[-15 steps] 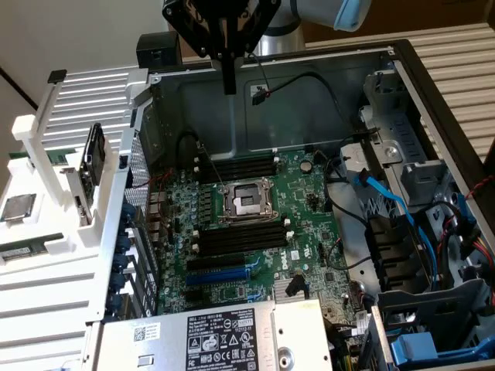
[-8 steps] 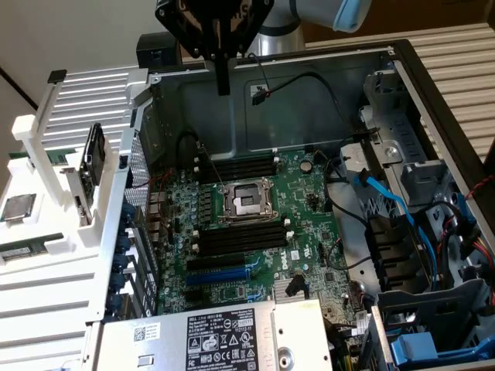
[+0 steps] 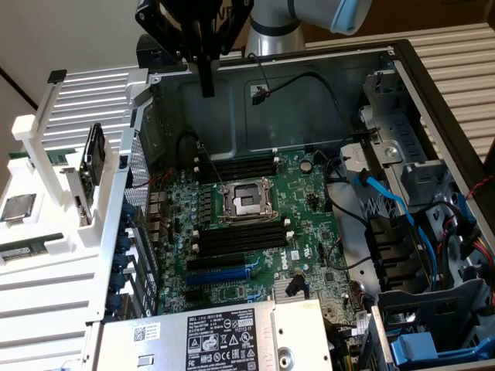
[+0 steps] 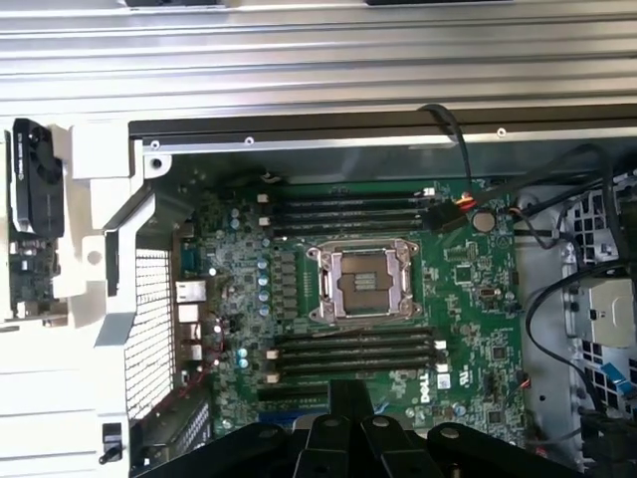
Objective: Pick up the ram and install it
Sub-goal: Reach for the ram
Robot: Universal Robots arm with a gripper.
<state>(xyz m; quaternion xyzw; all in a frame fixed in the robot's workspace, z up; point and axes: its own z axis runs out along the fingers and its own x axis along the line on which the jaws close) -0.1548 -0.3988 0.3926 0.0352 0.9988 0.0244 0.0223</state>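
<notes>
The ram (image 3: pixel 29 251) is a thin green stick lying in the white parts rack (image 3: pixel 69 270) at the exterior view's left, outside the computer case. My gripper (image 3: pixel 206 86) hangs high over the back wall of the open case, its black fingers shut together and holding nothing. It is far from the ram. In the wrist view the gripper (image 4: pixel 347 400) looks down on the green motherboard (image 4: pixel 468 299). Empty black memory slots (image 4: pixel 348 209) run on one side of the silver processor socket (image 4: pixel 360 282), and further memory slots (image 4: pixel 353 349) run on the other.
A square silver chip (image 3: pixel 17 207) and a black card (image 3: pixel 93 158) sit on the white rack. Black cables (image 3: pixel 309 81) cross the case's back wall. Blue cables (image 3: pixel 394 201) and drive bays fill the exterior view's right. A power supply (image 3: pixel 224 336) is at the front.
</notes>
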